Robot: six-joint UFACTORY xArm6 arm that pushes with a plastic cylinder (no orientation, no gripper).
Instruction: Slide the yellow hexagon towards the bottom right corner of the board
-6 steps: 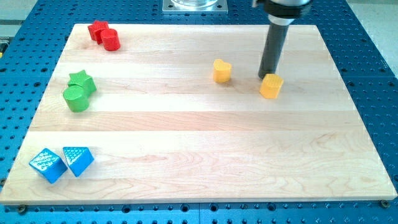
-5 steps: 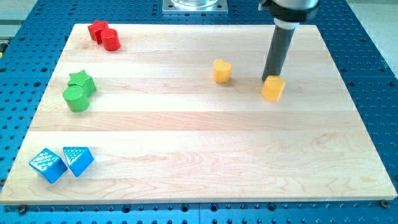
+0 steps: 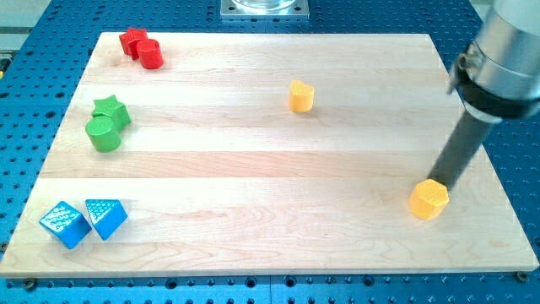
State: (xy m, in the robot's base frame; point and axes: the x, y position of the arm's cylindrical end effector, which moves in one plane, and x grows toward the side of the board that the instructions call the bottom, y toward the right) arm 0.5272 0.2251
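Yellow hexagon [image 3: 429, 200] against my tip [image 3: 439, 184]

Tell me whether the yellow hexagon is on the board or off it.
On. The yellow hexagon lies flat on the board, inside its right edge; my tip touches its upper side.

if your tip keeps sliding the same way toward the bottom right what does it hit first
My tip already sits against the yellow hexagon, at its upper right, so that block comes first. Beyond it I see only bare board up to the bottom right corner, as far as this view shows.
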